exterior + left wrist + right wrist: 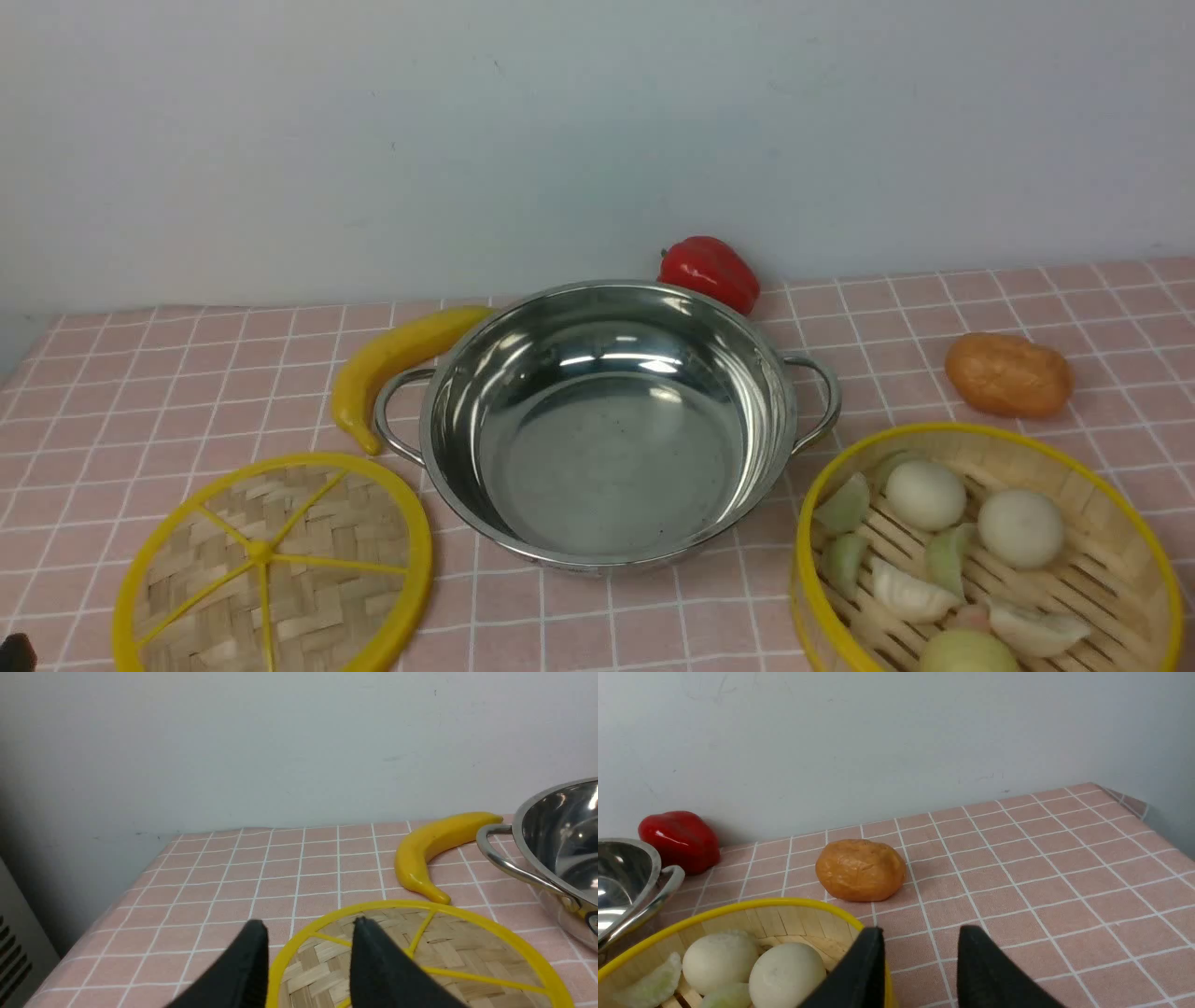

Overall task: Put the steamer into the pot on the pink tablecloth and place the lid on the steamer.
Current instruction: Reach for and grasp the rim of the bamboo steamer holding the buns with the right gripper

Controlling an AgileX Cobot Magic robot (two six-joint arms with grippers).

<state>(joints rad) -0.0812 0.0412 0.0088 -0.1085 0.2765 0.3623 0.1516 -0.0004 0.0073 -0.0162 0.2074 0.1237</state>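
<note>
pot [607,439]: bench centre, on pink tablecloth [934,327]
lid [308,541]: near-left corner
steamer [1116,551]: near-right corner
left tool [308,921]: part open, over lid rim
right tool [923,928]: part open, over steamer rim

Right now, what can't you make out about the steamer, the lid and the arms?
- Steamer: near side cut off by the front view's bottom edge; in the right wrist view the frame edge and a right finger hide most of it.
- Lid: near rim cut off by the front view's bottom edge; the left fingers cover part in the left wrist view.
- Arms: outside the front view.
</note>
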